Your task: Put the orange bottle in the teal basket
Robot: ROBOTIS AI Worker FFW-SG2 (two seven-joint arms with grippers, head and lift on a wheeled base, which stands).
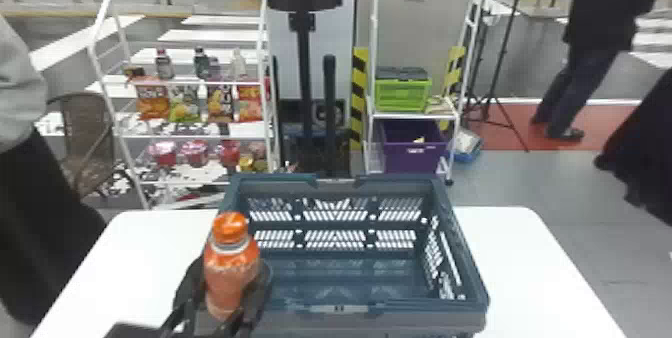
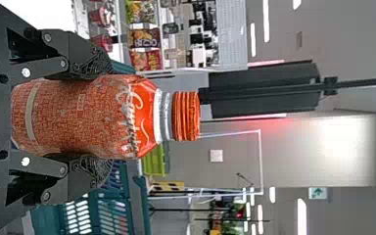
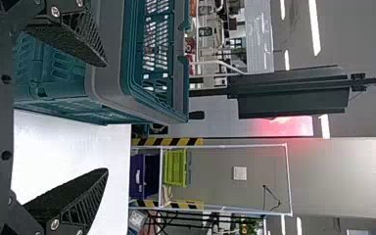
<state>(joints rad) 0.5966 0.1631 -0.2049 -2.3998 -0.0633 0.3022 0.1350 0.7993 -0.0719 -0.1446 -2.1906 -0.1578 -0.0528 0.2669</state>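
Well, the left gripper's jaws hold the orange bottle (the right gripper's stand wide).

near-left corner of teal basket hidden behind orange bottle and left tool, white table cut off below

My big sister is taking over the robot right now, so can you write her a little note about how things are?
Left gripper: shut on the orange bottle, holding it upright, cap up.
Right gripper: open and empty, near the teal basket.
Basket: on the white table. The bottle shows at its left side in the head view, not down inside.
Done: bottle gripped and lifted.
Left: bring the bottle over the basket's inside, lower it, let go.
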